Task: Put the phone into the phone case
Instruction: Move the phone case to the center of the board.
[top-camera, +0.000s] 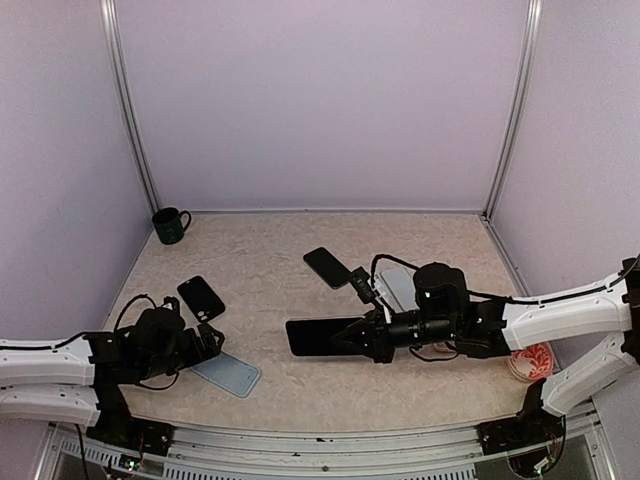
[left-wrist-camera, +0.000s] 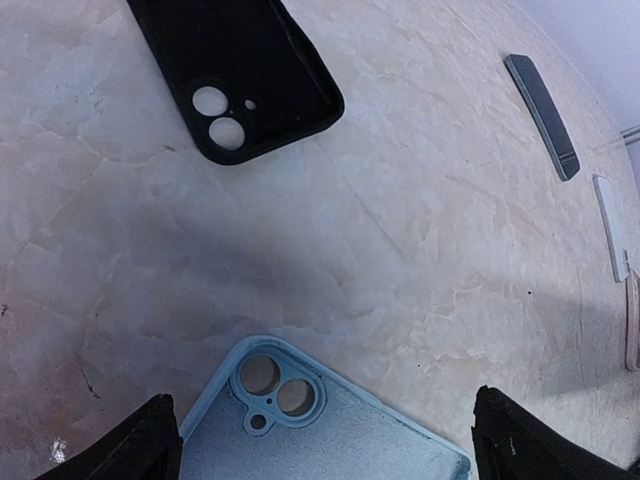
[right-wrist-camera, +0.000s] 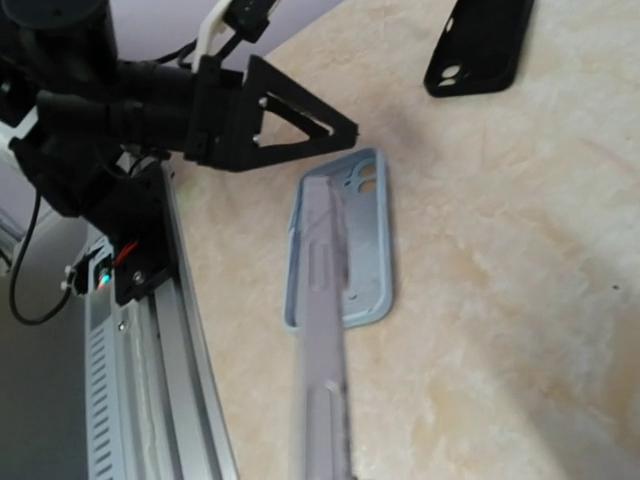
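counter (top-camera: 260, 300) is showing cream marbling. pale blue case (top-camera: 228, 374) is sitting under the left claw (top-camera: 212, 343), black case (top-camera: 201, 298) just beyond it. phone (top-camera: 320, 336) in the right claw (top-camera: 350, 338) is reading black. mug (top-camera: 170, 226) far beyond the left claw is showing dark green.

High rear view overlooks the table (top-camera: 300, 250); both wrist views share the blue case (left-wrist-camera: 340, 440).

Enclosure: plain pale lilac wall panels (top-camera: 320, 100) on three sides, joined at the back corners by slim silver metal posts (top-camera: 130, 110). Work surface: beige marble-patterned table top (top-camera: 260, 250), matte. Grey aluminium rail (top-camera: 330, 442) along near edge. Lighting even, shadows soft.
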